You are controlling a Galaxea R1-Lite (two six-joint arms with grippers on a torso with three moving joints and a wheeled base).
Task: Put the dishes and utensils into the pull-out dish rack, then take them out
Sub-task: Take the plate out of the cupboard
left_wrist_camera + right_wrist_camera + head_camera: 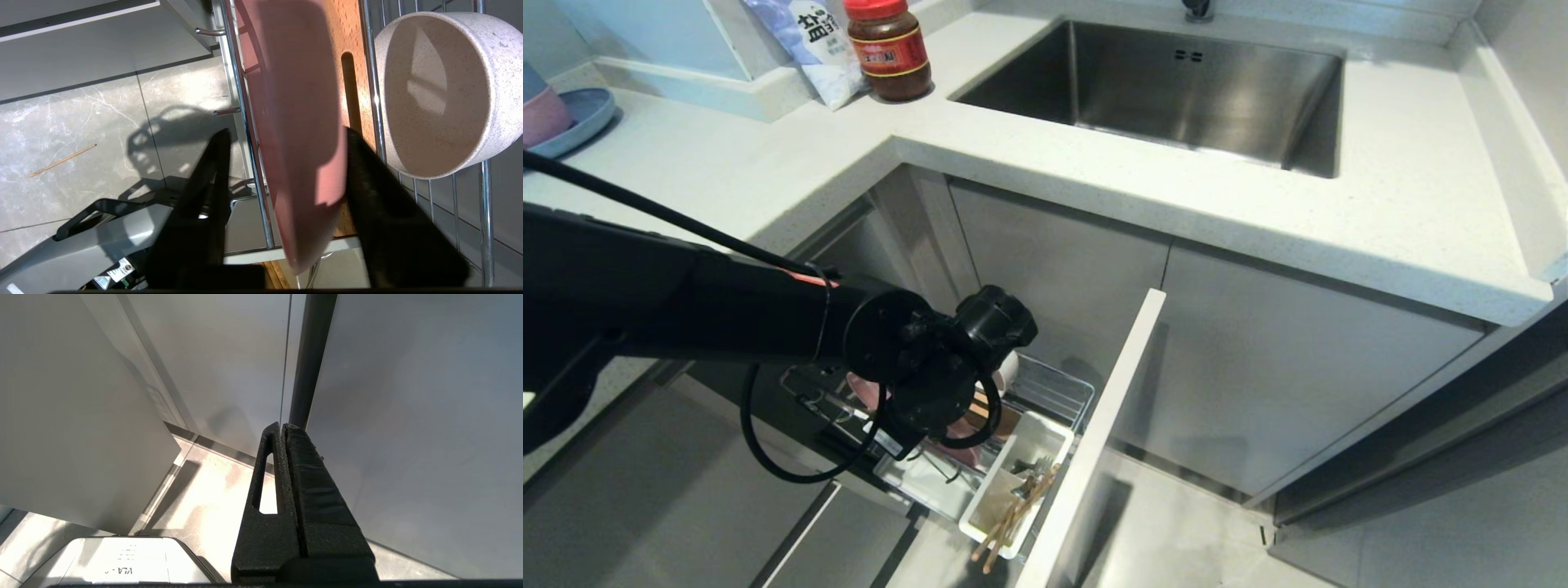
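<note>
Left gripper [286,141] straddling pink plate [298,122] in dish rack [369,81].
Jaws half open: one finger against the plate's face, the other apart from it. One plate on edge between them; one cream bowl [445,94] just beyond. Right gripper [282,428] pressed closed, empty.

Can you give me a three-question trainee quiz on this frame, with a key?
1. True or false: the pink plate stands on edge in the dish rack, between the fingers of the left gripper.
2. What sits beside the plate in the rack? A) a blue plate B) the cream bowl C) a jar
3. Fill in: the chopsticks lie in the white ______ at the rack's front.

Key:
1. True; one finger is against the plate's face, the other apart from it.
2. B
3. cutlery tray

The right gripper is parked, shut, near the cabinet fronts.
</note>
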